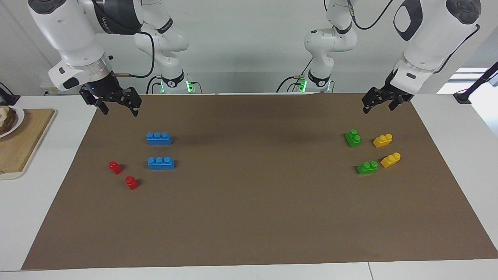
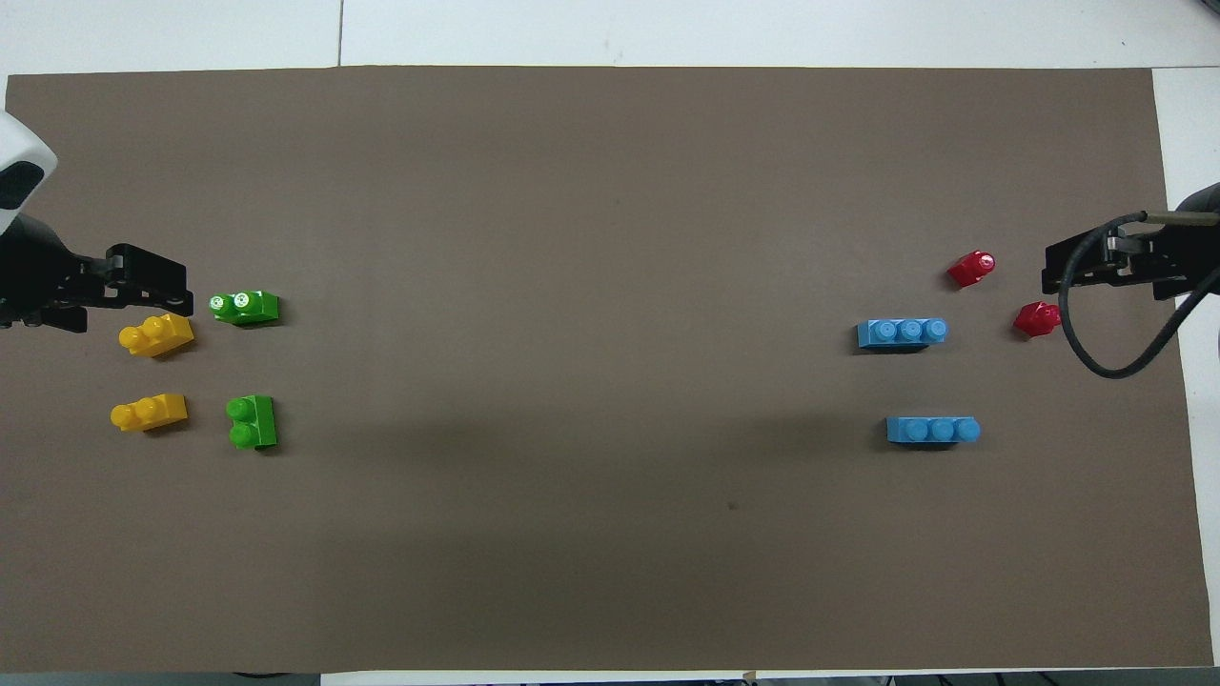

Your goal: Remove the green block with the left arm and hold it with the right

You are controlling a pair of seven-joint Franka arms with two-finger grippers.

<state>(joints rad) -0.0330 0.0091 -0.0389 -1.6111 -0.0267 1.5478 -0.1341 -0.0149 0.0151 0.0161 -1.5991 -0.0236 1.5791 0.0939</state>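
Two green two-stud blocks lie on the brown mat [image 1: 249, 217] at the left arm's end. One green block [image 1: 353, 138] [image 2: 253, 422] is nearer to the robots, the other green block [image 1: 367, 167] [image 2: 244, 307] is farther. My left gripper [image 1: 378, 107] [image 2: 157, 281] hangs open and empty in the air over the mat's edge, apart from both. My right gripper [image 1: 120, 111] [image 2: 1048, 272] hangs open and empty over the mat's edge at the right arm's end.
Two yellow bricks [image 1: 383, 140] [image 1: 391, 160] lie beside the green ones. Two blue three-stud bricks [image 1: 158, 138] [image 1: 161, 163] and two red bricks [image 1: 115, 167] [image 1: 132, 182] lie at the right arm's end. A wooden board [image 1: 19, 144] with a plate sits off the mat.
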